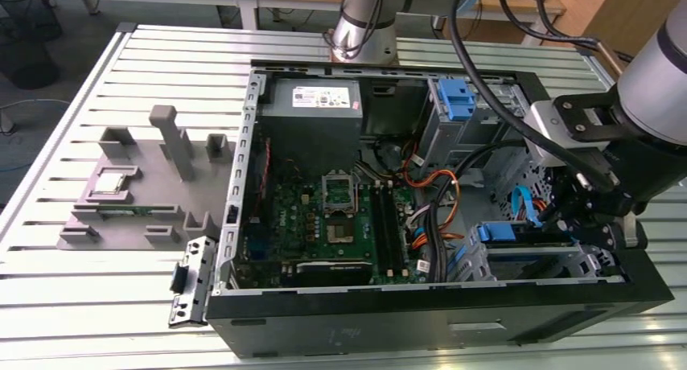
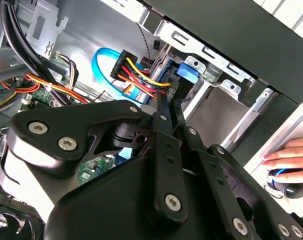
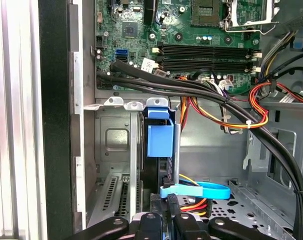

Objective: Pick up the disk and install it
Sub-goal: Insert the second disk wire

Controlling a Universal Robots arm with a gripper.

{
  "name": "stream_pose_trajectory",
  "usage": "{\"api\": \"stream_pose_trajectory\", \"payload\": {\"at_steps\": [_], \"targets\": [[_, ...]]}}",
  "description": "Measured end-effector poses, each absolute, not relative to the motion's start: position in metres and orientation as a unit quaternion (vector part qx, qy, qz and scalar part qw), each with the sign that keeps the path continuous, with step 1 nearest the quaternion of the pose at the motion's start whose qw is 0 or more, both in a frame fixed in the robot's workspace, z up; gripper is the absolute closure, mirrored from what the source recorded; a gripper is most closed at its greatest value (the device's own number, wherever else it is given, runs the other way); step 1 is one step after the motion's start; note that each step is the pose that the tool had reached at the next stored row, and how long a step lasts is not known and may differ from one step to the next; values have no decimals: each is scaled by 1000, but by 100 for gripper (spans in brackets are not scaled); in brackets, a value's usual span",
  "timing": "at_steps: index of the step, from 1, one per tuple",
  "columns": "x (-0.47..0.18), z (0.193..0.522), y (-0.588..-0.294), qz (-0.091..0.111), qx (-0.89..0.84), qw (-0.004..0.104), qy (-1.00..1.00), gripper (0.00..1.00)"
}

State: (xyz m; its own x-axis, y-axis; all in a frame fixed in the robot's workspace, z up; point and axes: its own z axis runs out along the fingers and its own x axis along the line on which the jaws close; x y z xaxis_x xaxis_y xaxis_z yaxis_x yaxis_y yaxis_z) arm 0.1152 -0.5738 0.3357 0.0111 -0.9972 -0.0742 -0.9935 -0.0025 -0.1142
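Note:
The disk (image 1: 513, 235) stands on edge in the drive cage at the case's near corner on the exterior view's right, its blue carrier showing on top. In the first wrist view the disk (image 3: 160, 142) sits in the cage slot, blue tab toward the motherboard. My gripper (image 1: 564, 217) reaches down into the case right beside it. In both wrist views the gripper (image 3: 171, 201) (image 2: 166, 100) has its two thin black fingers pressed together at the disk's cabled end, and they do not span its width. A blue data cable (image 3: 194, 190) crosses just past the fingertips.
A grey power-supply box (image 1: 311, 96) and a bare blue bracket (image 1: 456, 96) sit at the case's far side. The motherboard (image 1: 333, 217) and bundles of coloured cables (image 1: 435, 193) fill the middle. A grey fixture (image 1: 140, 185) stands on the slatted table. A hand (image 2: 291, 152) rests on a mouse outside the case.

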Motion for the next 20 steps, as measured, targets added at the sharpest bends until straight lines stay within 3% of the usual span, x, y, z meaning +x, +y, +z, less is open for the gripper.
{"api": "stream_pose_trajectory", "payload": {"at_steps": [4, 5, 20], "targets": [[115, 335, -574, -14, -708, 67, 703, 83], [115, 335, -574, -14, -708, 67, 703, 76], [124, 340, -573, -13, -708, 66, 703, 76]]}}
